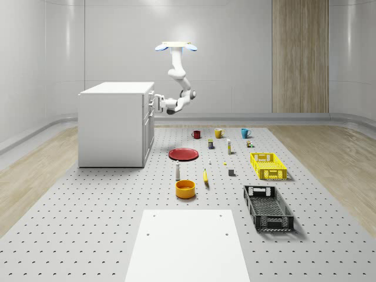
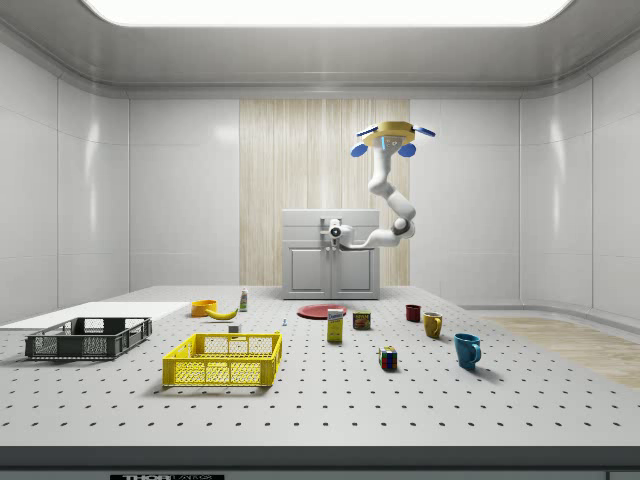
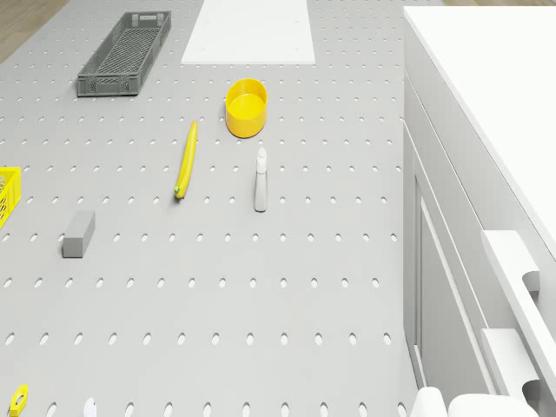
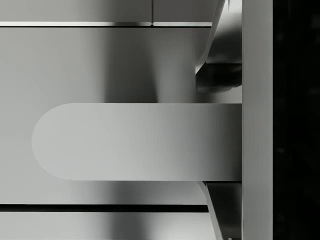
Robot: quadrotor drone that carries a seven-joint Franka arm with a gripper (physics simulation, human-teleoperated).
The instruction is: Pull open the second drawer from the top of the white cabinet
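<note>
The white cabinet [image 1: 115,124] stands on the pegboard table [image 1: 88,223] at the whole-scene view's left, its drawer fronts facing right. Just right of it, the gripper [image 1: 157,106] sits at the upper drawers, against a handle [image 4: 135,142] that crosses between the fingers [image 4: 220,75]. Whether they clamp it I cannot tell. The arm [image 1: 179,79] rises to the drone [image 1: 175,46], hovering beside the cabinet. On the table lie a red plate [image 1: 184,154] and an orange bowl [image 1: 185,188].
</note>
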